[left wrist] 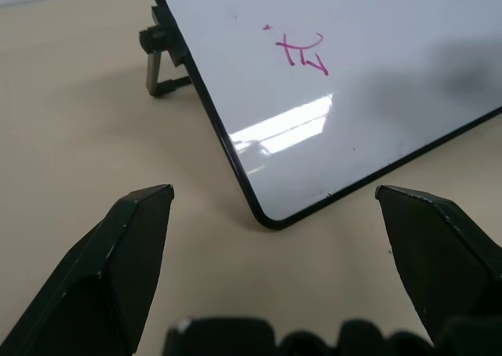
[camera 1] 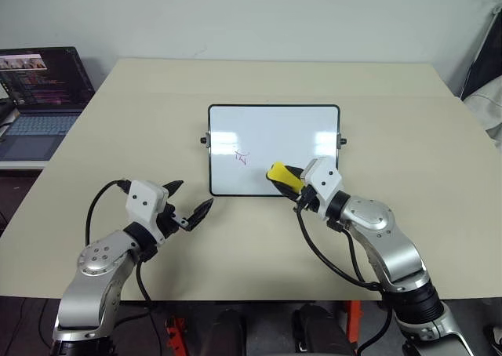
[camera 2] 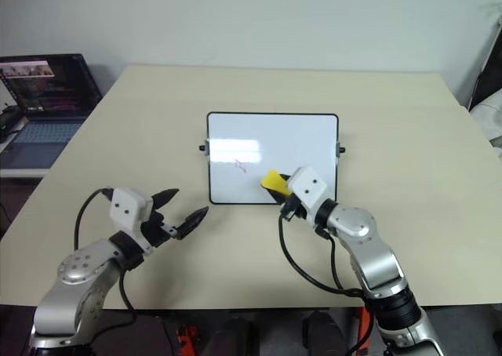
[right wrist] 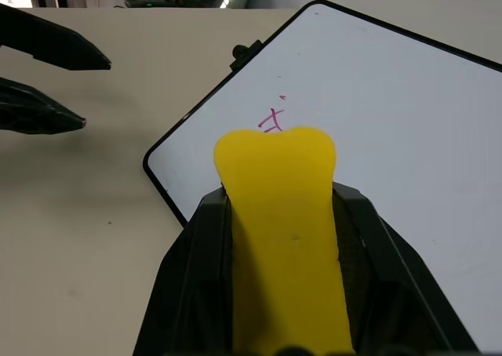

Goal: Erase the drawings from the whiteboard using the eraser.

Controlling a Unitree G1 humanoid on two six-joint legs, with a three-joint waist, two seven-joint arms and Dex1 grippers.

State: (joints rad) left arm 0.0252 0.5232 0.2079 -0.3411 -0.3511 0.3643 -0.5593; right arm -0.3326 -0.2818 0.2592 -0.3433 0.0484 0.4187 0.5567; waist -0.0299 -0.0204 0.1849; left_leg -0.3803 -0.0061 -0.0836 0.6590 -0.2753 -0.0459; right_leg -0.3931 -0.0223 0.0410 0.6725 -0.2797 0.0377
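While the left gripper (camera 1: 191, 201) hangs over the near-left part of the table (camera 1: 392, 105), its two tapered black fingers (left wrist: 129, 250) stand wide apart with nothing between them, pointed toward the near-left corner of the whiteboard (camera 1: 273, 128). That tabletop is smooth, matte and pale beige, a broad rectangle running away from us.

Just right of centre, the right gripper (camera 1: 289, 176) is clamped tight on the eraser (camera 1: 282, 176), a small yellow oblong with a rounded, slightly notched front end and a soft-looking matte face. Black fingers (right wrist: 196, 270) hug both long sides, and the yellow tip pokes out over the board's near edge, right of the drawings (camera 1: 242, 157). Whether the tip is touching the board, I cannot tell.

And there's the whiteboard, propped up in the middle of the table: a glossy white rectangle with a thin black frame and rounded corners, catching bright window-like glare. A small black knob (camera 1: 203, 141) sticks out from its left short side, and another sits on the right. The drawings are a few thin pink-purple marker strokes, crossed and angular, in the left half of the board.

Far left, beside the table, an open laptop (camera 1: 39, 97) has its screen lit.
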